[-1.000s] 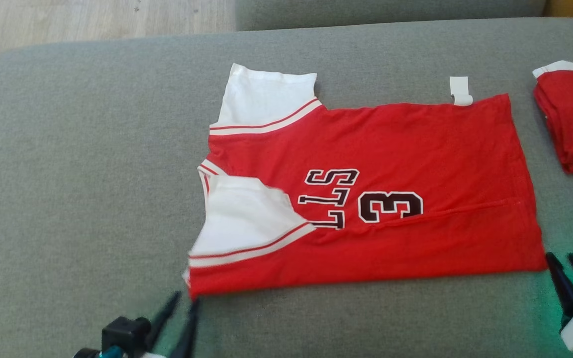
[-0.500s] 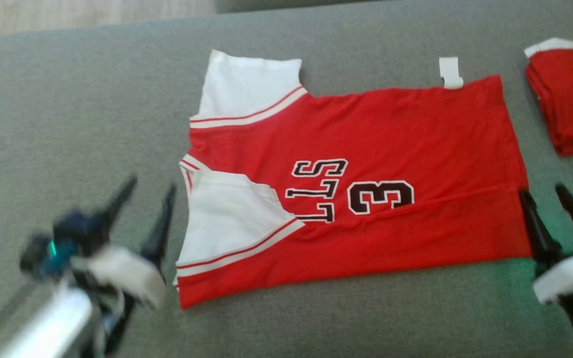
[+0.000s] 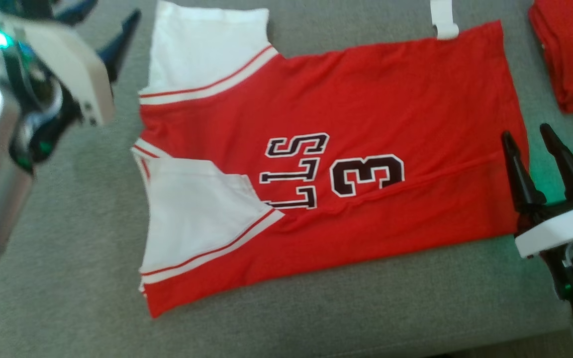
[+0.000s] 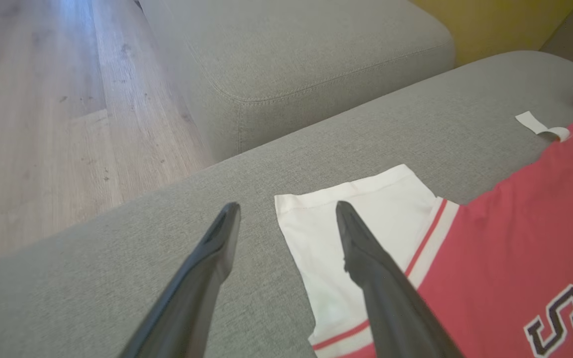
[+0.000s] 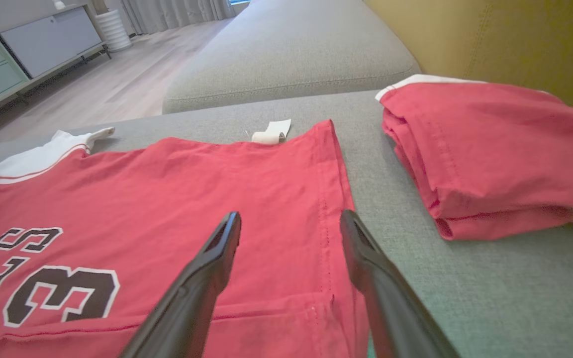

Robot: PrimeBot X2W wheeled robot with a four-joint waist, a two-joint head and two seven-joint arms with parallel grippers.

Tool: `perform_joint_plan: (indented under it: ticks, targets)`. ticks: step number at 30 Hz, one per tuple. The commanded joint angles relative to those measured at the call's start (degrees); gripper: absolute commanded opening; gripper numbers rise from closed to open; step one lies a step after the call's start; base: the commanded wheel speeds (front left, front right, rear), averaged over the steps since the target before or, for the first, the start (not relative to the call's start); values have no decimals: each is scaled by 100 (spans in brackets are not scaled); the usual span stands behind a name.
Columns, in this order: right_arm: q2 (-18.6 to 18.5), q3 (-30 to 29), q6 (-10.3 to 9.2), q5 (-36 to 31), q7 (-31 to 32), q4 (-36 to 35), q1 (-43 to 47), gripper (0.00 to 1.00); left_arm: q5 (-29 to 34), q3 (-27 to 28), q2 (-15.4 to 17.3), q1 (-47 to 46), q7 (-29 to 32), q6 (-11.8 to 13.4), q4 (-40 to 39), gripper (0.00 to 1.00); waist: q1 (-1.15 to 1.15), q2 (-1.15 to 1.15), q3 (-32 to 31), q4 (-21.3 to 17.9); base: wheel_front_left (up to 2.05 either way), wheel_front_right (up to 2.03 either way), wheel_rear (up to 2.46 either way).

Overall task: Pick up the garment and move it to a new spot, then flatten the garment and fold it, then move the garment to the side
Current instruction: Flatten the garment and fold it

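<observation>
Red jersey [image 3: 391, 99] lies partly folded on the grey sofa cushion [image 3: 67, 223]; soft, light and limp, it seems best pinched at sleeve and hem edges by the left gripper [image 4: 287, 206] and right gripper [image 5: 289, 216], jaws spread and empty.

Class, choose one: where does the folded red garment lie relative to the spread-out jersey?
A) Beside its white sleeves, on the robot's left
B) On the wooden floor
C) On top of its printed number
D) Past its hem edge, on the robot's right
D: the folded red garment rests on the grey cushion, across a gap from the hem of the jersey.
</observation>
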Motion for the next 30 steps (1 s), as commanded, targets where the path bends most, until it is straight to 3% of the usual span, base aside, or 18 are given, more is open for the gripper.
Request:
perform_joint_plan:
  ticks: [1,4,12,30]
  targets:
    - [-138,96,-5,-46,-59,-162,-39,100,-69,246,178,-336,146,-36,-9,100,-2,0,206,-161,0,0,0]
    - [-145,140,-5,-29,-100,-155,-114,100,-246,179,51,-912,683,-186,530,100,-2,0,411,-318,0,0,0]
    - [-67,111,-5,29,-211,-151,-137,100,-10,-74,46,-1497,833,-330,1145,100,-2,0,773,-580,0,0,0]
    - [38,348,-5,104,-392,73,-361,100,-90,-206,279,-1793,1505,-297,1601,100,-2,0,947,-908,0,0,0]
